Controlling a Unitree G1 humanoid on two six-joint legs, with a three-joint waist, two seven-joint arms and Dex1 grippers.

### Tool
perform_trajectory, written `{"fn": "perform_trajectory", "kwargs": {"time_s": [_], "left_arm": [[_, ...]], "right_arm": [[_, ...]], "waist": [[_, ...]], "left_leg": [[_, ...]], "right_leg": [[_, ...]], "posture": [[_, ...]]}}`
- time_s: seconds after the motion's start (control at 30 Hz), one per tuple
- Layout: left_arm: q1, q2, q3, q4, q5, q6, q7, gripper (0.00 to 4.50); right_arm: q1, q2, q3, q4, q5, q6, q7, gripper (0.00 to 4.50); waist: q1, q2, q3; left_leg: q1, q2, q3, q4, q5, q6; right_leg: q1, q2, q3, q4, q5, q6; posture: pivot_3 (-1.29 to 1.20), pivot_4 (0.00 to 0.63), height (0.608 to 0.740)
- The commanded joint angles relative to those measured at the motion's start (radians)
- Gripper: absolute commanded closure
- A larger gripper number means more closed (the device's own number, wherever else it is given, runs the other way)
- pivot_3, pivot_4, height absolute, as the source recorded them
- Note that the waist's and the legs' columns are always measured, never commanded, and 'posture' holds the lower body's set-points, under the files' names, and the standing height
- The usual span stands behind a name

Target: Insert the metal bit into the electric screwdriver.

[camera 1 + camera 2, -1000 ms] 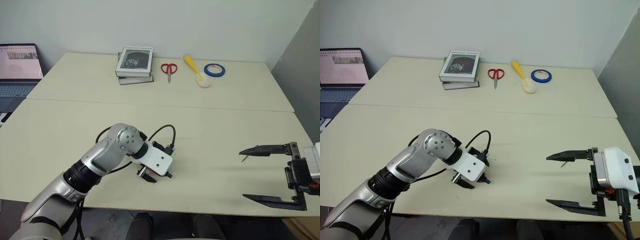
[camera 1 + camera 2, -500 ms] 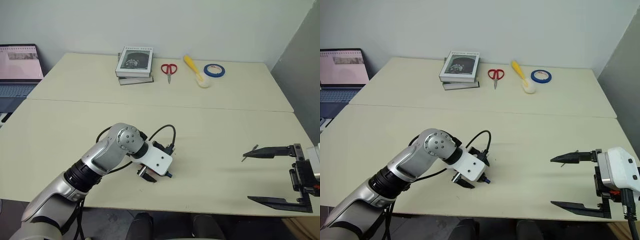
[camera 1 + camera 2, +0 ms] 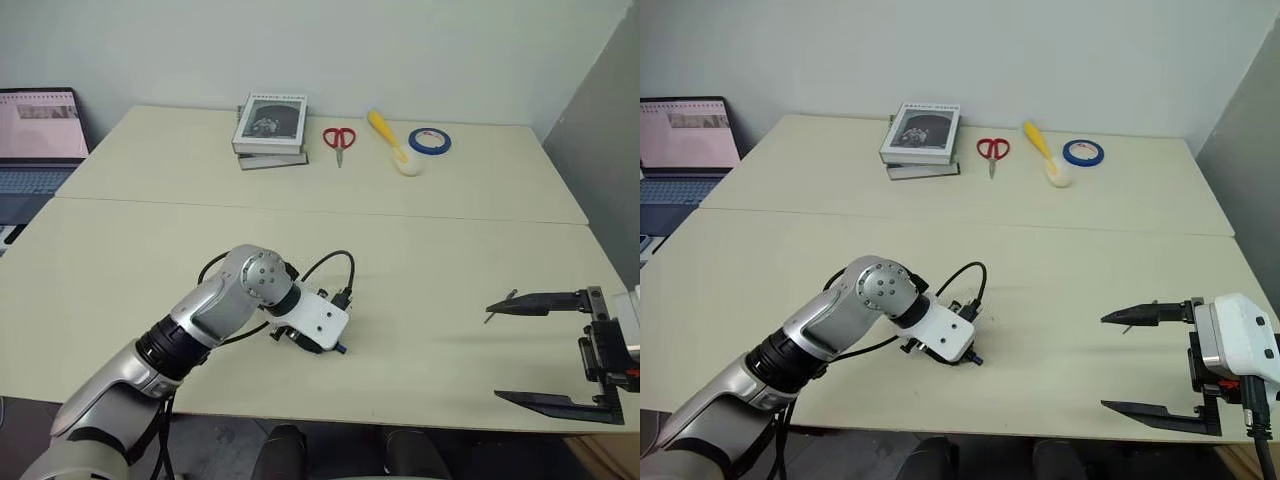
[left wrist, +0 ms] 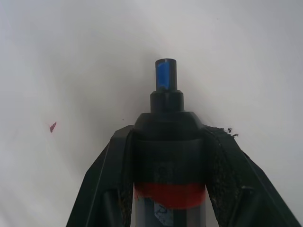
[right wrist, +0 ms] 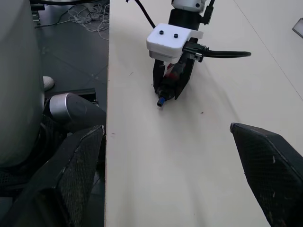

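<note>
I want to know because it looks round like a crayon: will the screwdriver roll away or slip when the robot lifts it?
Probably not. The left gripper is shut on the screwdriver, with a finger on each side of its body. It looks stiff, so it shouldn't bend. Its round, smooth barrel might roll if dropped on the flat table.

Two pale cream tables (image 3: 480, 200) stood pushed together, a seam running across between them. Along the far one lay a stack of books (image 3: 270, 130), red-handled scissors (image 3: 338, 139), a yellow-handled tool (image 3: 392, 141) and a roll of blue tape (image 3: 428, 140), all in a loose row near the wall. On the near table, close to its front edge, the electric screwdriver (image 5: 169, 85) rested with its blue tip touching the surface.
</note>
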Motion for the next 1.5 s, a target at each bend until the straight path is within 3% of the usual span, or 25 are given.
{"fn": "perform_trajectory", "kwargs": {"time_s": [0.03, 0.2, 0.43, 0.63, 0.8, 1.0, 1.2, 1.5], "left_arm": [[-0.001, -0.019, -0.029, 0.005, 0.031, -0.003, 0.018, 2.84], [0.000, -0.037, 0.004, 0.004, -0.002, 0.026, 0.022, 2.84], [-0.089, -0.149, 0.214, 0.001, -0.197, 0.250, 0.096, 2.84], [-0.125, -0.253, 0.360, 0.040, -0.310, 0.396, 0.277, 2.84], [-0.078, -0.424, 0.495, 0.039, -0.441, 0.472, 0.482, 2.84], [0.053, -0.561, 0.543, 0.070, -0.450, 0.251, 0.684, 2.84], [0.110, -0.586, 0.542, 0.155, -0.394, 0.011, 0.823, 2.84], [0.219, -0.561, 0.538, 0.136, -0.407, -0.040, 0.898, 2.84]], "right_arm": [[-0.008, -0.014, -0.005, -0.017, 0.003, -0.004, -0.004, 0.00], [0.006, -0.021, -0.018, -0.020, 0.022, 0.015, 0.009, 0.00], [0.004, -0.032, -0.034, -0.016, 0.031, 0.036, 0.013, 0.00], [-0.011, -0.028, -0.024, -0.003, 0.017, 0.029, 0.001, 0.00], [-0.050, -0.023, -0.002, 0.009, 0.020, 0.033, -0.041, 0.00], [-0.152, -0.010, 0.043, 0.015, 0.091, 0.074, -0.178, 0.00], [-0.254, -0.012, 0.106, 0.042, 0.099, 0.084, -0.277, 0.00], [-0.372, -0.009, 0.212, 0.051, 0.118, 0.128, -0.402, 0.00]], "waist": [[0.000, 0.000, 0.000], [0.000, 0.000, 0.000], [0.000, -0.002, 0.001], [-0.008, -0.002, 0.001], [-0.004, -0.003, 0.002], [-0.004, -0.004, 0.002], [-0.003, -0.004, 0.002], [-0.002, -0.004, 0.002]], "left_leg": [[0.000, 0.000, 0.000, 0.000, 0.000, 0.000], [0.000, 0.000, 0.000, 0.000, 0.000, 0.000], [-0.003, 0.000, -0.002, 0.000, 0.000, 0.000], [-0.002, 0.000, -0.002, -0.004, 0.000, 0.000], [-0.003, 0.000, -0.003, -0.004, 0.000, 0.000], [-0.002, 0.000, -0.003, -0.004, 0.000, 0.000], [-0.003, -0.001, -0.003, -0.003, 0.000, 0.000], [-0.004, -0.001, -0.003, -0.004, 0.000, 0.000]], "right_leg": [[0.000, 0.000, 0.000, 0.000, 0.000, 0.000], [0.000, 0.000, 0.000, 0.000, 0.000, 0.000], [-0.001, 0.000, -0.001, -0.001, 0.000, 0.000], [-0.003, 0.000, -0.002, 0.000, 0.001, 0.002], [-0.004, 0.000, -0.002, -0.001, 0.001, 0.003], [-0.004, 0.000, -0.002, 0.000, 0.001, 0.004], [-0.003, 0.000, -0.001, -0.001, 0.002, 0.005], [-0.004, 0.000, -0.001, -0.001, 0.002, 0.005]], "posture": [[0.00, 0.150, 0.740], [0.00, 0.150, 0.740], [0.00, 0.150, 0.740], [0.00, 0.150, 0.740], [0.00, 0.150, 0.740], [0.00, 0.150, 0.740], [0.00, 0.150, 0.740], [0.00, 0.150, 0.740]]}}
